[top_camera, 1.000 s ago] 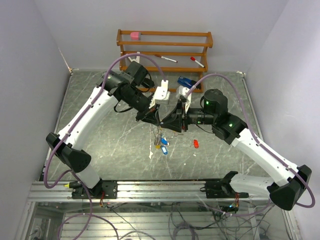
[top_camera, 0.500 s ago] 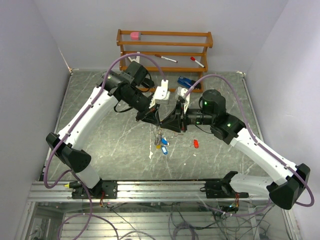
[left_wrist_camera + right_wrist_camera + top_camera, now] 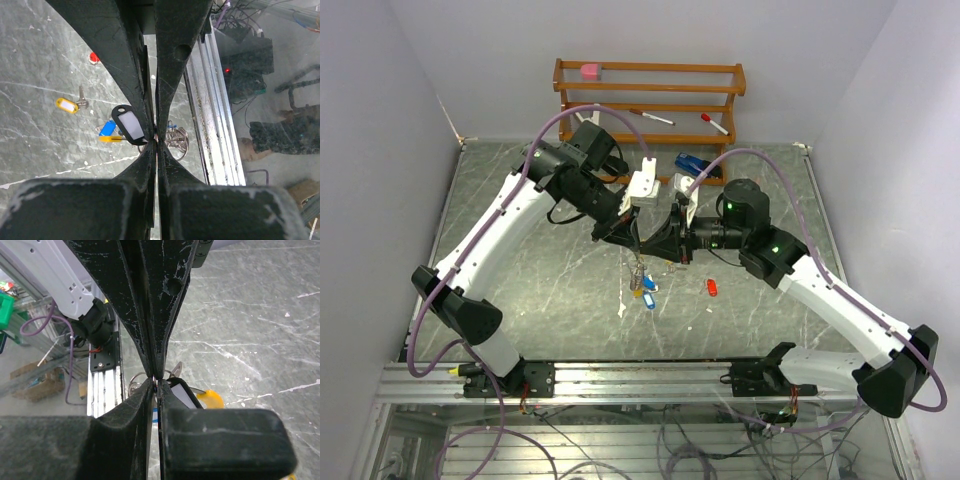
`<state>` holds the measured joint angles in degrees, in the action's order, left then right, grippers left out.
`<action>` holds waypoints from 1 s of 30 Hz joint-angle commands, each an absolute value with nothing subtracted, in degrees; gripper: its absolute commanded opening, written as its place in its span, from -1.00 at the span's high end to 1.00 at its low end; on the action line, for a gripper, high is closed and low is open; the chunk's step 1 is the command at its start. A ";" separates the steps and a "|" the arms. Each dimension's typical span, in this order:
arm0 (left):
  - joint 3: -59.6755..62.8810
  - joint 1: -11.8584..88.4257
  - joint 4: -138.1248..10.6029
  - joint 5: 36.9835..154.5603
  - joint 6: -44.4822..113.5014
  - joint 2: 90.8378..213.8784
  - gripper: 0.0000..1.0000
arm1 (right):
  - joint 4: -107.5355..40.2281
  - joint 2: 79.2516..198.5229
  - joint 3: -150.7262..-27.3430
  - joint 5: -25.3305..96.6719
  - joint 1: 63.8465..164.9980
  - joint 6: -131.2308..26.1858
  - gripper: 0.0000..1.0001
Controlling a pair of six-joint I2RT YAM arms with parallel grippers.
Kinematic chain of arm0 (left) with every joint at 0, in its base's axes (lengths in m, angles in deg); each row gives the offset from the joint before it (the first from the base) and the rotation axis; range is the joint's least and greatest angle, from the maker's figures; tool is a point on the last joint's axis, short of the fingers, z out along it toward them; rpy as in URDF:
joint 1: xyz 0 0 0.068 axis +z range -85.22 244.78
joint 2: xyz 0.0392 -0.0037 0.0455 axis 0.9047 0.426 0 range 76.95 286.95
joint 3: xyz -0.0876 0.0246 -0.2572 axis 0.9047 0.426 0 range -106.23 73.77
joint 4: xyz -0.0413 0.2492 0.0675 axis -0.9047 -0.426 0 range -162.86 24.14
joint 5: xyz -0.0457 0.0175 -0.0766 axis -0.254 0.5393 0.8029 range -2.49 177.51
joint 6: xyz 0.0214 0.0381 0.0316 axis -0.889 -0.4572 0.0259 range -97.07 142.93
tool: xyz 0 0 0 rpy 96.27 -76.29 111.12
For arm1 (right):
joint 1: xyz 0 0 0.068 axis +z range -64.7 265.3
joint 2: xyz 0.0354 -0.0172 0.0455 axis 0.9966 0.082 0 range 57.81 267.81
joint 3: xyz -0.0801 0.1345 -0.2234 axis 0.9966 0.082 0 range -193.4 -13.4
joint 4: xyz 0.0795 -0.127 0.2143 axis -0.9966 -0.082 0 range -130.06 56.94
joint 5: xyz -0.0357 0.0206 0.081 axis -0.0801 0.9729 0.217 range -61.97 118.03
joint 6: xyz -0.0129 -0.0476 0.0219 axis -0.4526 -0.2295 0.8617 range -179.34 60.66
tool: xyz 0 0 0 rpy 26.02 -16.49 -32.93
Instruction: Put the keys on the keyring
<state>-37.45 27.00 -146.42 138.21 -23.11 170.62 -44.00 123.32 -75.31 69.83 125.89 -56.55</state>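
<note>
Both tools are fully shut: left tool [image 3: 155,146] meets right tool [image 3: 156,386] tip to tip and is gripping the keyring [image 3: 176,135]; whether the right one grips it too cannot be told. Keys [image 3: 639,281] are dangling over the surface [image 3: 540,290].

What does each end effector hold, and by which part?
Left end effector: the keyring, by its thin wire. Right end effector: tip to tip with the left one; hold cannot be told.

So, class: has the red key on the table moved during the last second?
No. The red key lies where it did, at the same spot against the white veins of the table.
</note>
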 commanded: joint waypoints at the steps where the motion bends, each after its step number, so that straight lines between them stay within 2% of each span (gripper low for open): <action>1: -39.31 26.64 -145.40 140.48 -22.56 170.30 0.86 | -41.85 123.96 -74.48 70.48 126.14 -55.23 0.91; 4: -38.66 26.71 -143.62 139.59 -21.21 169.81 0.86 | -41.21 123.89 -74.10 70.26 126.10 -54.41 1.00; 9: -37.74 26.64 -139.59 137.32 -18.10 168.71 0.79 | -37.41 122.07 -72.27 68.63 126.15 -51.84 1.00; 15: -38.88 26.69 -138.28 135.93 -15.88 168.81 0.48 | -32.34 119.73 -69.06 66.55 126.11 -48.18 1.00; 21: -39.24 26.72 -132.95 133.35 -11.55 167.07 0.29 | -26.93 116.27 -66.59 62.52 126.11 -46.53 1.00; 30: -41.50 26.73 -124.35 127.32 -4.20 165.52 0.25 | -19.06 112.22 -65.25 55.14 126.12 -46.43 1.00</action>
<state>-39.09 27.00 -131.03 131.15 -9.17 167.39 -27.21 114.71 -66.11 59.69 125.92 -46.61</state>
